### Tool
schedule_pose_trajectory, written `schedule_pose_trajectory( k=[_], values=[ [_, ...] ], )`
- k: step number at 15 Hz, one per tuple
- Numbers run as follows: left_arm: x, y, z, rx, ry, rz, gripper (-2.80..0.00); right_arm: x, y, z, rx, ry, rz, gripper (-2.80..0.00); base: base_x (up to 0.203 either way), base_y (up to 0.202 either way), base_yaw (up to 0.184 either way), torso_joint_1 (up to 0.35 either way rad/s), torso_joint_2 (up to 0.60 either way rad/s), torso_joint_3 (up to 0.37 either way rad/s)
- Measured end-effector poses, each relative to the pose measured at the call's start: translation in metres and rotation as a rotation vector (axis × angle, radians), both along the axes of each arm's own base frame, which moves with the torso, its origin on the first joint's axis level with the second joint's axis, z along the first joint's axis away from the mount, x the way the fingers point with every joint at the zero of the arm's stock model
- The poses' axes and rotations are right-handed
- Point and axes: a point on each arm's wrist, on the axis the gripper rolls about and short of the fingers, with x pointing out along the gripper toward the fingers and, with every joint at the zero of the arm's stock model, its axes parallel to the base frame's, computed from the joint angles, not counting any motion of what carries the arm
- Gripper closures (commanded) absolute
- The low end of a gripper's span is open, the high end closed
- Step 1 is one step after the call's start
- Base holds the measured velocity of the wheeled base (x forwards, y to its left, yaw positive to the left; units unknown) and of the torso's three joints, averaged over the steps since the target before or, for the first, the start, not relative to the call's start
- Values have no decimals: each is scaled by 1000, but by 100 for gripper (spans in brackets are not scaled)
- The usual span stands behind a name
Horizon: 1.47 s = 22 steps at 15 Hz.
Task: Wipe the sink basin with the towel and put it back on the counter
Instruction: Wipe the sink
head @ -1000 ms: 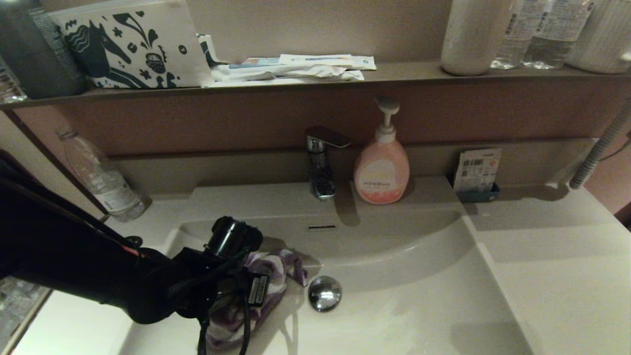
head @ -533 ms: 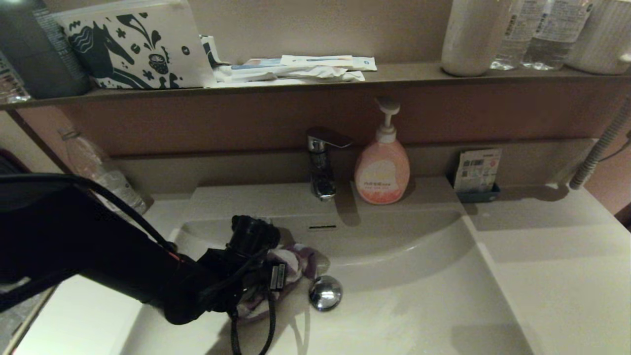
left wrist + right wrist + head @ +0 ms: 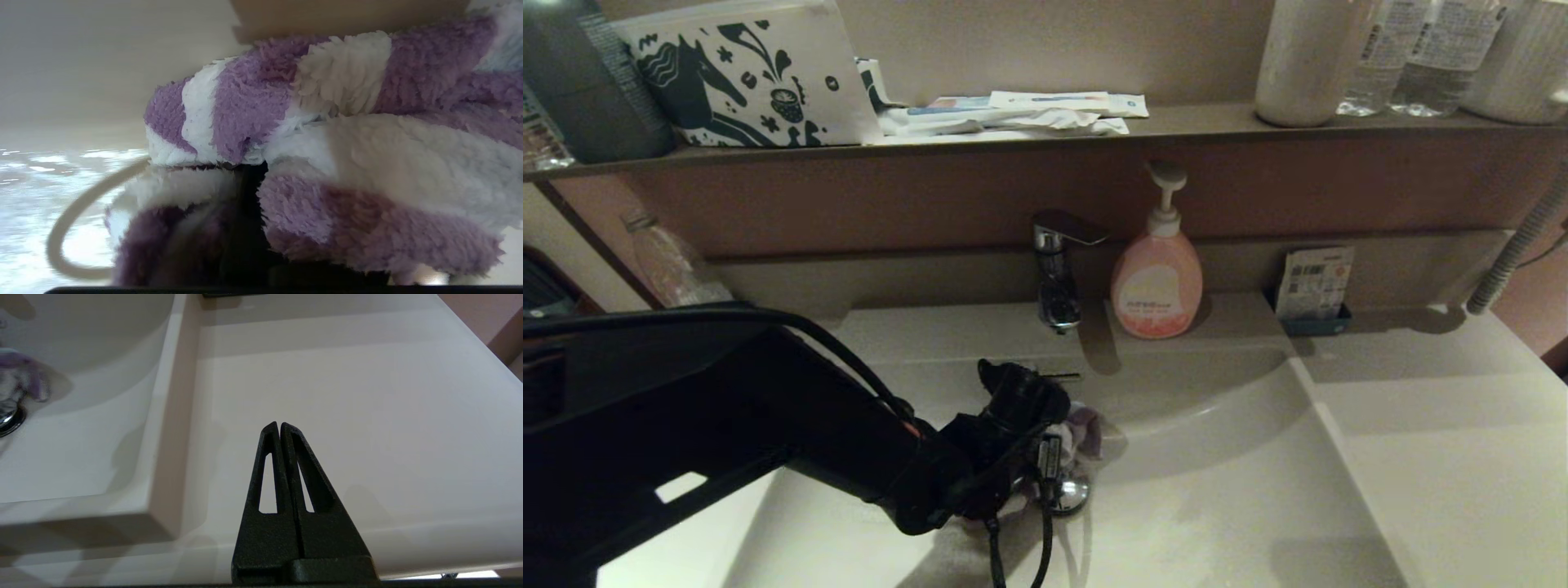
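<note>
My left gripper [image 3: 1052,459] is down in the sink basin [image 3: 1225,498], shut on the purple and white striped towel [image 3: 1083,429]. The bunched towel presses on the basin floor just behind the chrome drain plug [image 3: 1070,495], which the wrist partly covers. The towel [image 3: 335,143] fills the left wrist view and hides most of the fingers. My right gripper [image 3: 280,425] hovers shut and empty above the cream counter [image 3: 347,388] to the right of the basin. From there the towel [image 3: 25,371] shows at the basin's far side. The right arm is out of the head view.
A chrome faucet [image 3: 1055,273] and a pink soap bottle [image 3: 1156,286] stand behind the basin. A small packet holder [image 3: 1313,287] sits at the back right. A clear bottle [image 3: 668,263] stands at the far left. The brown shelf [image 3: 1192,121] above carries a pouch, packets and bottles.
My left gripper has swept the towel to the right across the basin floor, from the left side to the drain plug. The right arm has not moved.
</note>
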Motion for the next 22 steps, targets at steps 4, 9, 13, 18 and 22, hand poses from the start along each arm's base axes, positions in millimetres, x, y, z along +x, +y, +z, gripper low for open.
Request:
schedule_pose_trajectory(
  k=[4,9,13,18,22],
  values=[
    [-5,-36,11,-42,51,2,0,0,0,0,0,0,0,0,0,0,0,0,0,0],
    [-25,-76,25,-86,75,-57,0,0,0,0,0,0,0,0,0,0,0,0,0,0],
    [-41,-84,25,-103,135,-31,0,0,0,0,0,0,0,0,0,0,0,0,0,0],
    [-57,-72,21,-61,236,21,0,0,0,0,0,0,0,0,0,0,0,0,0,0],
    [-71,-50,11,-6,298,35,0,0,0,0,0,0,0,0,0,0,0,0,0,0]
  ],
)
